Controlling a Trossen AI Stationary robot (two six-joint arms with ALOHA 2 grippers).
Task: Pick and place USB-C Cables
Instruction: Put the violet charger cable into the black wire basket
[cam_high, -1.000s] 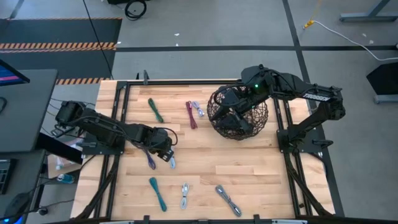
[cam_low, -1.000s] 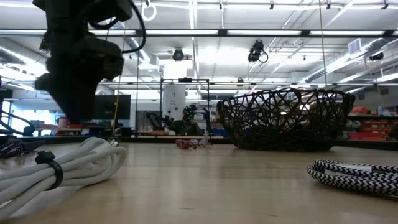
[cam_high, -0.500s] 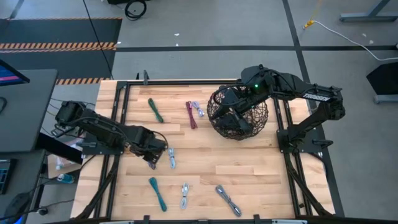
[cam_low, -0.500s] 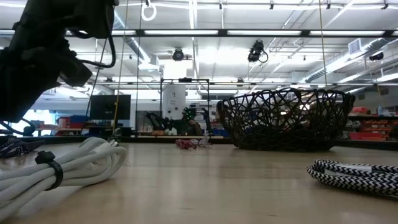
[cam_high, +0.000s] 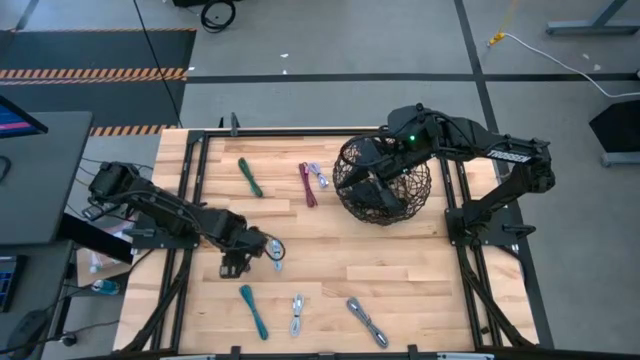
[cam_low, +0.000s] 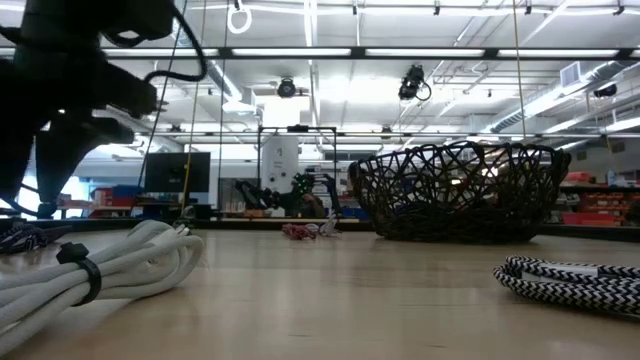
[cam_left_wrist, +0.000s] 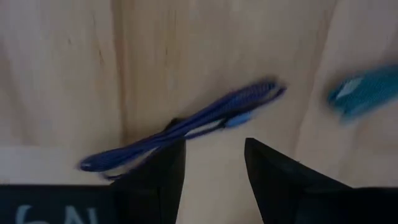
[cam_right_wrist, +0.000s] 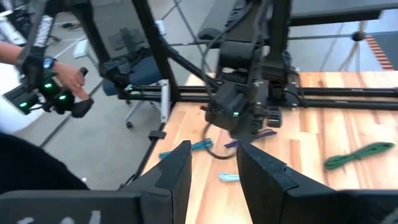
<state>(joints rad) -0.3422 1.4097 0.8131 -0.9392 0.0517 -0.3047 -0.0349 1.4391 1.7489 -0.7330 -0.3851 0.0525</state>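
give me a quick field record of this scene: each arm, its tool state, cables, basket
left arm: tool low over the table's left side, open, pointing down at the purple cable, nothing gripped
right arm: tool held above the wire basket, open, empty
basket: dark mesh, far right part of the table; contents cannot be told
cables far side: green cable, maroon cable, white cable
cables near edge: teal cable, silver cable, grey cable
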